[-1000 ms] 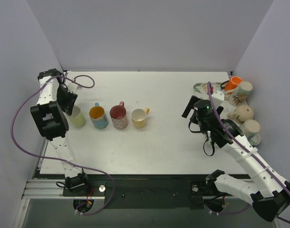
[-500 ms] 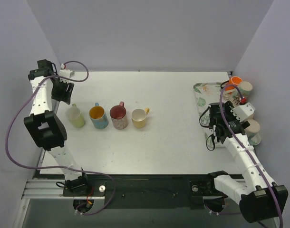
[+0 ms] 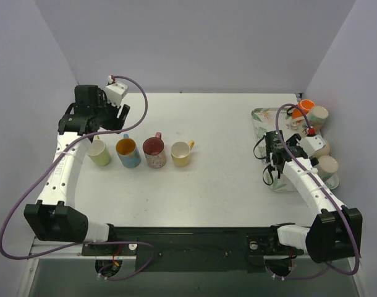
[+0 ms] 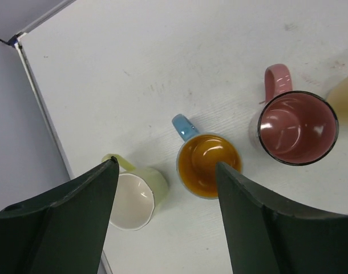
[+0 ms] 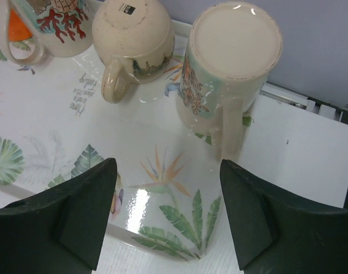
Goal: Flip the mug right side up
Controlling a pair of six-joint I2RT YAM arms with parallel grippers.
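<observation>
Two mugs stand upside down on the leaf-patterned tray (image 5: 77, 131) at the right: a tall cream mug (image 5: 234, 45) and a round beige mug (image 5: 134, 34). They also show in the top view, the cream one (image 3: 327, 166) nearest and the beige one (image 3: 321, 147) behind it. My right gripper (image 5: 168, 162) is open and empty above the tray's near corner, in front of the cream mug; in the top view it (image 3: 274, 151) hangs over the tray's left side. My left gripper (image 4: 165, 165) is open and empty above the row of upright mugs.
A coral-patterned mug (image 5: 54, 23) and an orange mug (image 3: 304, 106) sit at the tray's far end. Upright on the table stand a pale green mug (image 4: 137, 197), a blue mug (image 4: 208, 165), a pink mug (image 4: 296, 128) and a yellow mug (image 3: 181, 153).
My left gripper has lifted away from the pale green mug and swung right, over the row. My right gripper has moved right from the table to above the tray.
</observation>
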